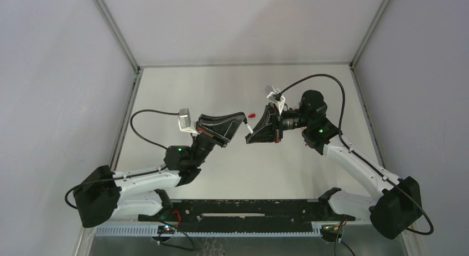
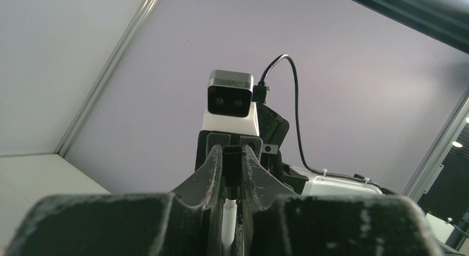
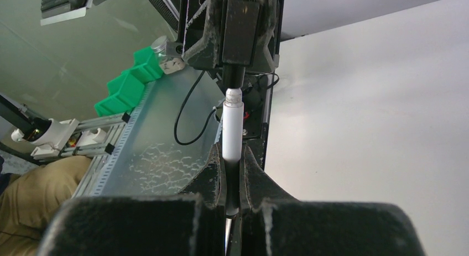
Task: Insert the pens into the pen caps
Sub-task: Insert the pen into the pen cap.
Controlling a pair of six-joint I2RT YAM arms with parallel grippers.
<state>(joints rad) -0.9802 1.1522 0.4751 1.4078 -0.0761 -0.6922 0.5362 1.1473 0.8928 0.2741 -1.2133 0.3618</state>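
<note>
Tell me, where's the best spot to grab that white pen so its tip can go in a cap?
Probably the white barrel of the pen, well back from the tip, pinching across it from its two sides. It is thin, round and straight, so a sideways pinch holds it steady and leaves the tip free for the black cap. The right gripper holds it that way.

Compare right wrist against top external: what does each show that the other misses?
Only the right wrist: the white pen with its tip at the mouth of the black cap, which the left gripper pinches, plus green bins past the table edge. Only the top: a red cap lying just beyond the fingertips, and both arms down to their bases. Both: the right gripper shut on the pen, tip to tip with the left gripper over mid-table.
</note>
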